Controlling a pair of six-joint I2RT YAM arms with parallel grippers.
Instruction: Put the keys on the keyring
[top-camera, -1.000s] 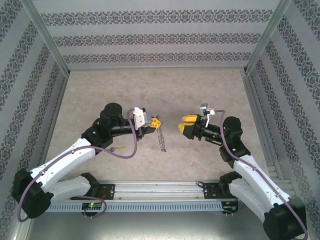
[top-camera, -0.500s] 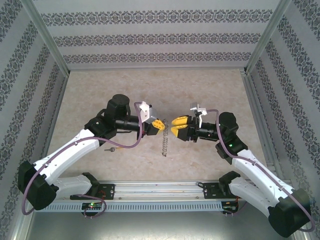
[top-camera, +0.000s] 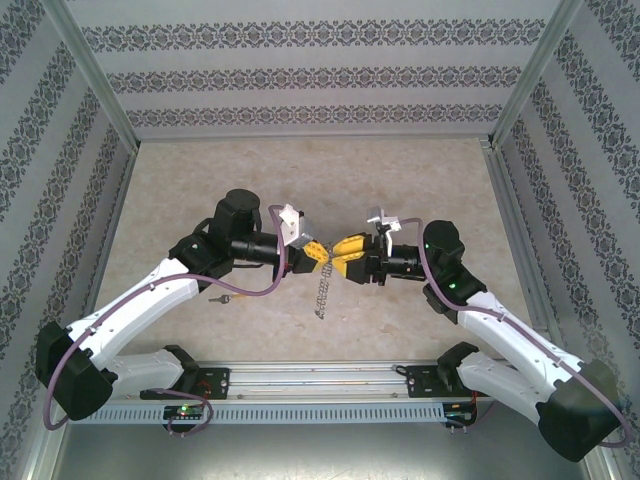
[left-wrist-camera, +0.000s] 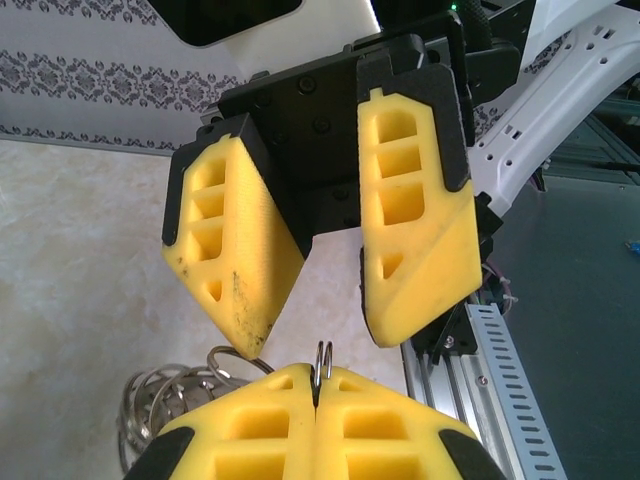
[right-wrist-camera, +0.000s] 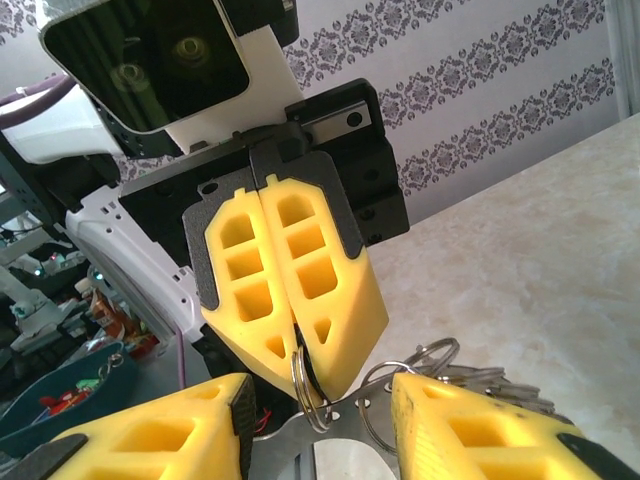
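Left gripper (top-camera: 317, 252): we see its fingers together, clamped on the keyring (left-wrist-camera: 322, 362).
Right gripper (top-camera: 346, 250): fingers apart, tips flanking the ring's loop.
Keyring: hangs between both grippers.
Key (top-camera: 222, 298): on the table (top-camera: 420, 170), beside the left arm.

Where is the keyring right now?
Mid-table in the top view, the keyring hangs from the shut left gripper, pinched at its top loop, with the open right gripper facing it from the right.
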